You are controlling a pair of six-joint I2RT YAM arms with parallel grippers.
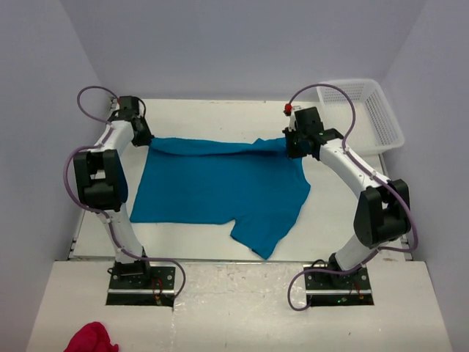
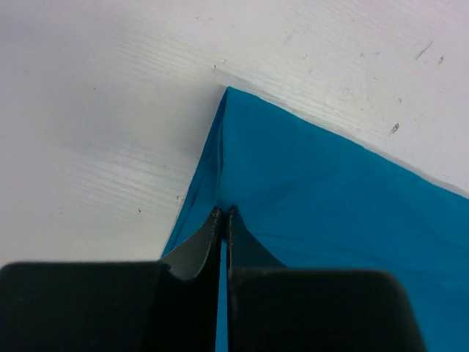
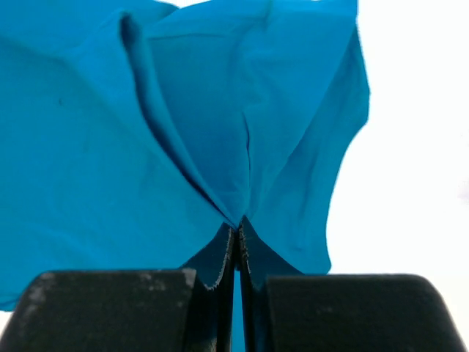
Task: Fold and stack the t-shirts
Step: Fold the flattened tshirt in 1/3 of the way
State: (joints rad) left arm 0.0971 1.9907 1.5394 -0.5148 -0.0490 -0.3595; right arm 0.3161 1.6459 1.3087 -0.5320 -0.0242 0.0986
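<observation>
Closest in, left gripper [image 2: 223,214] pinched the t-shirt [image 1: 220,187] at its far-left corner, jaws pressed tight on cloth. The right gripper [image 3: 238,229] did the same at the far-right edge. Shirt lay spread on the table [image 1: 220,110] between both arms. Fabric looked light, limp, thin: it would sag and slide, so grip hems, both sides, keep taut.

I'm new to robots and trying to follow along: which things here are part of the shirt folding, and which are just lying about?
In the job: teal t-shirt, left gripper, right gripper, both pinching its far edge.
Lying about: white mesh basket, magenta cloth heap at the near left.
</observation>
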